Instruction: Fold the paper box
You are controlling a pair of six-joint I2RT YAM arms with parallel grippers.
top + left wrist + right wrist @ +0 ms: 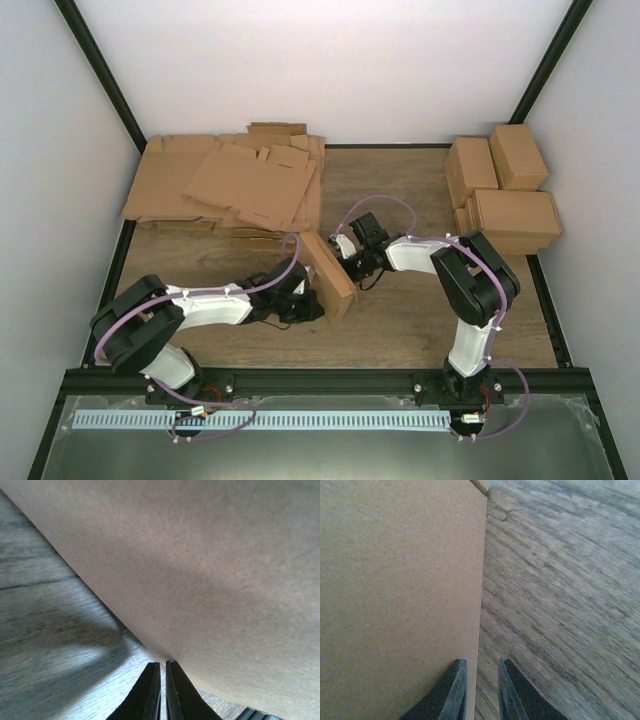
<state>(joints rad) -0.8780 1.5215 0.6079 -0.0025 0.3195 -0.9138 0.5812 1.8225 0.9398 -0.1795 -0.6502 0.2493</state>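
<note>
The paper box stands on its edge in the middle of the table, a closed flat brown slab between my two grippers. My left gripper is at its left face; in the left wrist view the fingers are shut, with their tips against the box's plain brown panel. My right gripper is at the box's far right side. In the right wrist view its fingers are slightly apart. The edge of the box panel runs down between them, and they hold nothing.
A heap of flat notched cardboard sheets lies at the back left. Several folded brown boxes are stacked at the back right. The wooden table has a black frame rail along its near edge.
</note>
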